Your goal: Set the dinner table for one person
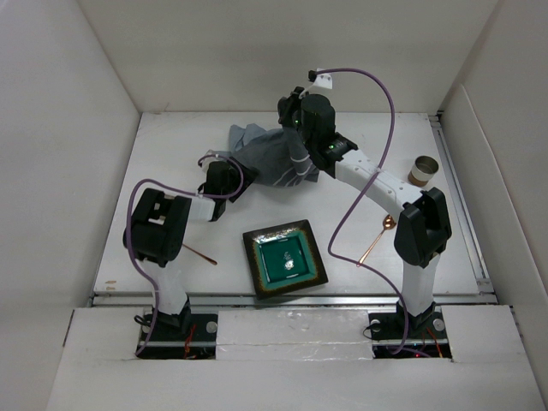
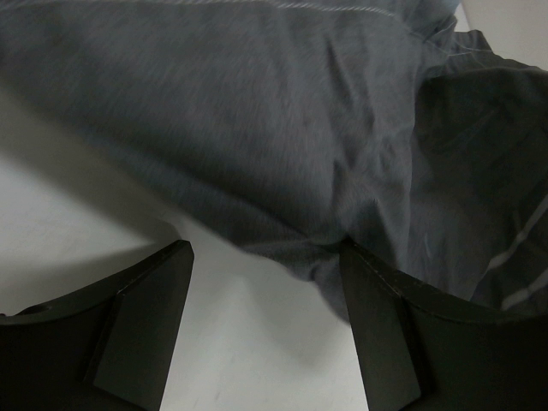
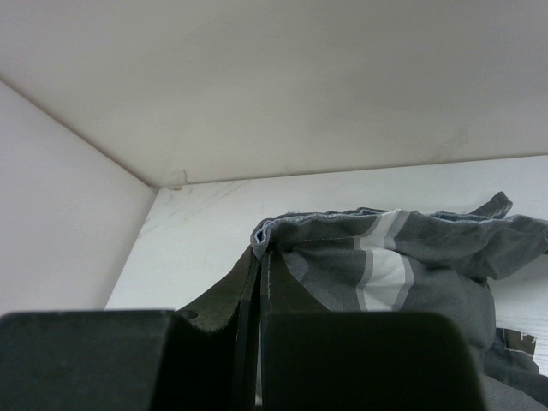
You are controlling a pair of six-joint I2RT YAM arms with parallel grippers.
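The dinner table [image 1: 171, 145] is a white tabletop between white walls. A crumpled grey cloth mat with white stripes [image 1: 272, 156] lies at its back middle. My right gripper [image 1: 289, 116] is shut on the mat's hem; in the right wrist view the closed fingers [image 3: 264, 250] pinch a corner of the striped mat [image 3: 402, 265], lifted off the table. My left gripper [image 1: 224, 184] is open at the mat's left edge. In the left wrist view its jaws [image 2: 265, 253] stand wide apart over bare table, with the mat [image 2: 282, 128] just beyond and touching the right finger [image 2: 385, 334].
A square green plate with a brown rim [image 1: 285, 259] sits at the front middle. A metal cup [image 1: 422, 170] stands at the right. A copper spoon [image 1: 377, 238] lies by the right arm and a thin copper utensil [image 1: 199, 254] by the left arm. Walls close in on three sides.
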